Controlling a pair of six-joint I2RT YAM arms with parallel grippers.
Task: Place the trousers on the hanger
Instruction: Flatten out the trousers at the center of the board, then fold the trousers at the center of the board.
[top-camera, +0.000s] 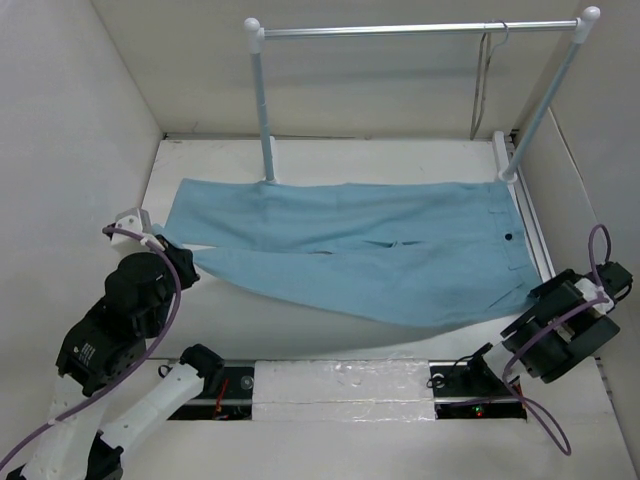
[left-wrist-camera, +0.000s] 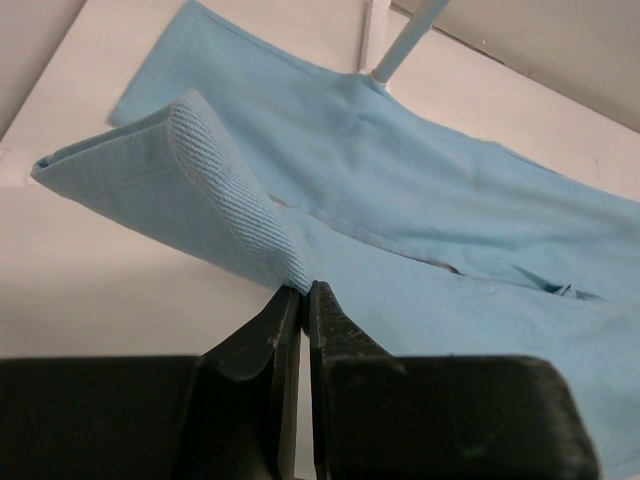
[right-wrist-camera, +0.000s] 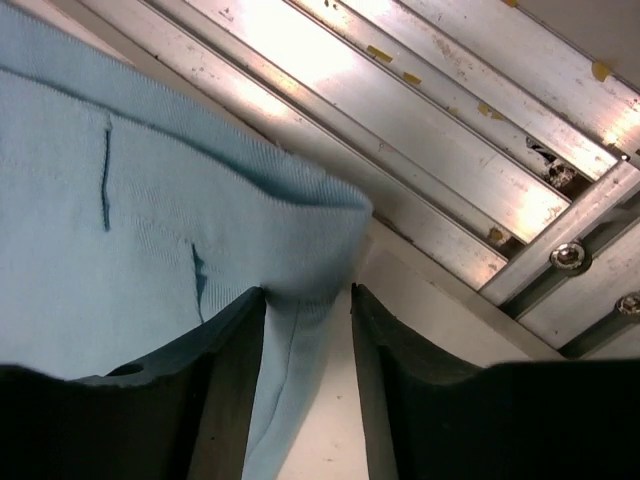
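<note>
The light blue trousers (top-camera: 360, 250) lie flat across the table, waist to the right and legs to the left. My left gripper (top-camera: 185, 262) is at the end of the near leg. In the left wrist view it (left-wrist-camera: 303, 290) is shut on the folded cuff of the trousers (left-wrist-camera: 200, 190), which is lifted high off the table. My right gripper (top-camera: 535, 300) is at the near waist corner. In the right wrist view it (right-wrist-camera: 308, 292) is open, with the waistband edge (right-wrist-camera: 290, 230) lying between the jaws. The grey wire hanger (top-camera: 487, 80) hangs from the rack bar at the back right.
A white-posted rack with a silver bar (top-camera: 400, 30) stands at the back; its left post (top-camera: 265, 120) meets the trousers' far edge. Aluminium rails (right-wrist-camera: 400, 110) run along the table's right side beside the waist. White walls close in the left, back and right.
</note>
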